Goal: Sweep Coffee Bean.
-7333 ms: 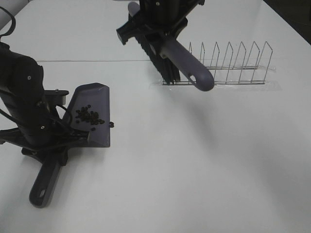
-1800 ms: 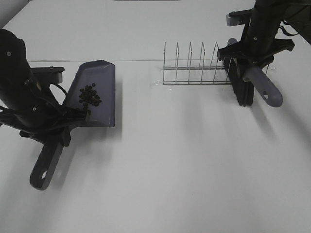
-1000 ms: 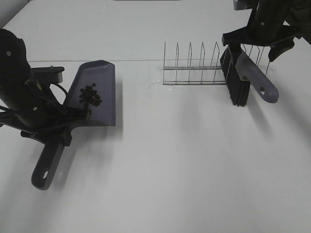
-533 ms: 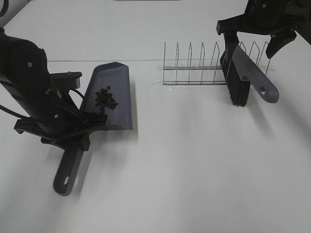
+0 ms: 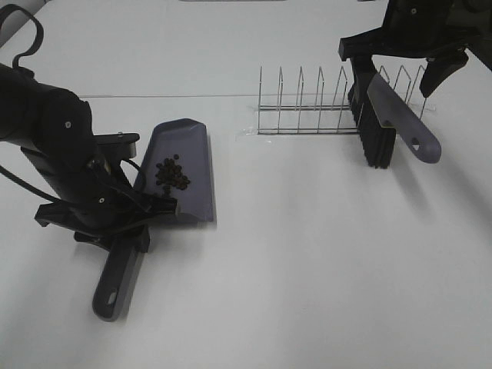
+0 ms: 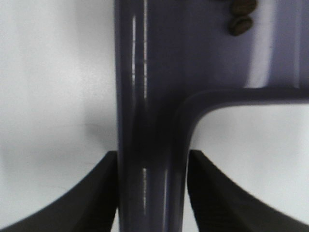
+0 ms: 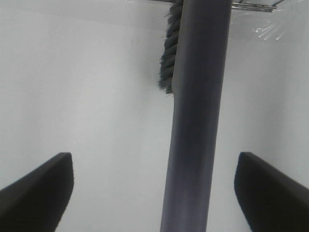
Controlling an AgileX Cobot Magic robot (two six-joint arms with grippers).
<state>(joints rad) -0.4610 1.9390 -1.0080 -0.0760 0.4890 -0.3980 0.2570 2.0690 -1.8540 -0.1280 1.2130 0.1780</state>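
Left gripper (image 6: pixel 149 193): clamped on dustpan (image 5: pixel 184 165) handle.
Right gripper (image 7: pixel 152 191): jaws wide, clear of brush (image 5: pixel 384 115).
Beans (image 5: pixel 171 174): on dustpan.

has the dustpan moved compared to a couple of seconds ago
Yes. The dustpan, carrying the coffee beans, has shifted right, toward the wire rack, and slightly nearer the camera.

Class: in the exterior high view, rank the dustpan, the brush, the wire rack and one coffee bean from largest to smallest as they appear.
1. Dustpan and wire rack: too alike in extent to rank.
2. Brush.
3. One coffee bean, by far the smallest.
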